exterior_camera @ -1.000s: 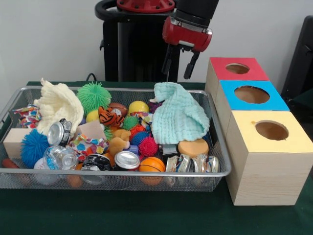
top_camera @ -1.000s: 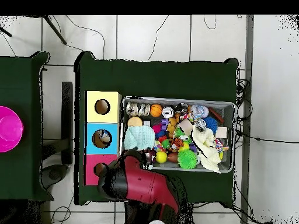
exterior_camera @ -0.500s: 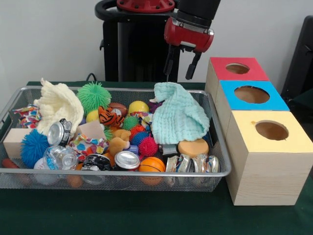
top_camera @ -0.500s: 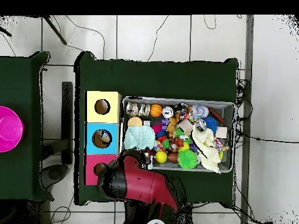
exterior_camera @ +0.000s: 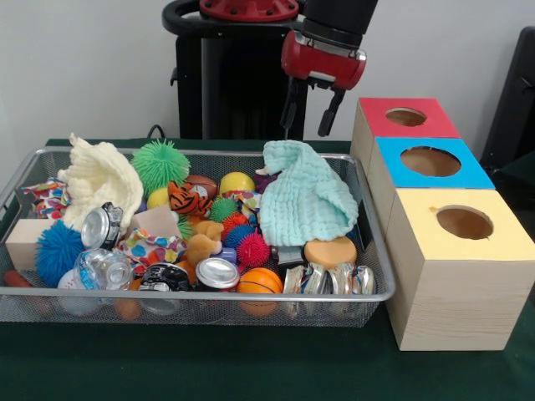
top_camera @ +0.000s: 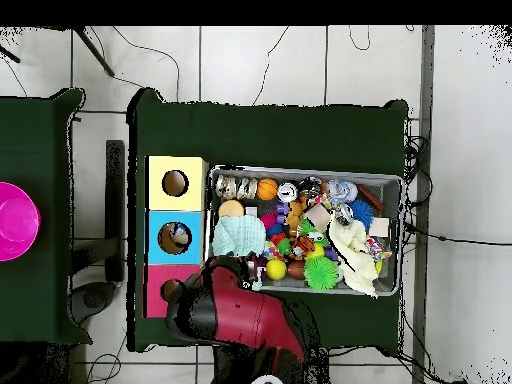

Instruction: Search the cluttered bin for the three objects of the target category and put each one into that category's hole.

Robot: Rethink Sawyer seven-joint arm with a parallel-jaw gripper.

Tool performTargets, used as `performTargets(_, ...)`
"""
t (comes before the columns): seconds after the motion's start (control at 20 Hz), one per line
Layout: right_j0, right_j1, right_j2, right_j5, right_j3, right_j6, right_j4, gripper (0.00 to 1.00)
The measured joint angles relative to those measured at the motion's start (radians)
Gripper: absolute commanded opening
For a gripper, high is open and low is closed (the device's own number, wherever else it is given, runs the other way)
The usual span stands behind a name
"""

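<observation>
The wire mesh bin [exterior_camera: 209, 294] is full of mixed clutter; in the overhead view its rim [top_camera: 300, 171] runs right of the boxes. One crumpled see-through bottle [exterior_camera: 99, 269] lies at the bin's front left corner, also seen from overhead [top_camera: 342, 190]. No other bottle shows; any others are hidden under clutter. My gripper [exterior_camera: 306, 127] hangs open and empty above the bin's far edge, behind the mint cloth and left of the red-topped box. The hole [exterior_camera: 405, 116] in that red top is open [top_camera: 172, 291].
A mint cloth [exterior_camera: 307, 196] and a cream cloth [exterior_camera: 99, 177] cover parts of the bin. Silver cans [exterior_camera: 328, 279] lie along the front right, with spiky balls and toys between. Blue-topped [exterior_camera: 430, 160] and yellow-topped [exterior_camera: 464, 222] boxes stand nearer. A pink bowl [top_camera: 14, 220] sits on a side table.
My gripper has barely moved, still open and empty. Nothing in the bin has moved.
</observation>
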Motion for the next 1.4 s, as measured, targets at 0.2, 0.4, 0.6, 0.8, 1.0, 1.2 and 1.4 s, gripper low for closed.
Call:
performTargets(0.2, -0.001, 0.000, 0.000, 0.000, 0.000, 0.000, -0.001, 1.00)
performTargets(0.4, -0.036, -0.013, 0.014, 0.001, 0.000, 0.000, -0.021, 1.00)
performTargets(0.6, -0.082, -0.041, 0.029, 0.025, -0.008, 0.000, -0.037, 1.00)
performTargets(0.8, -0.124, -0.079, 0.041, 0.061, -0.026, 0.000, -0.051, 1.00)
performTargets(1.0, -0.156, -0.097, 0.047, 0.063, -0.034, 0.000, -0.075, 1.00)
performTargets(1.2, -0.204, -0.091, 0.060, 0.063, -0.058, 0.000, -0.122, 1.00)
performTargets(1.4, -0.301, -0.056, 0.106, 0.057, -0.110, 0.000, -0.199, 1.00)
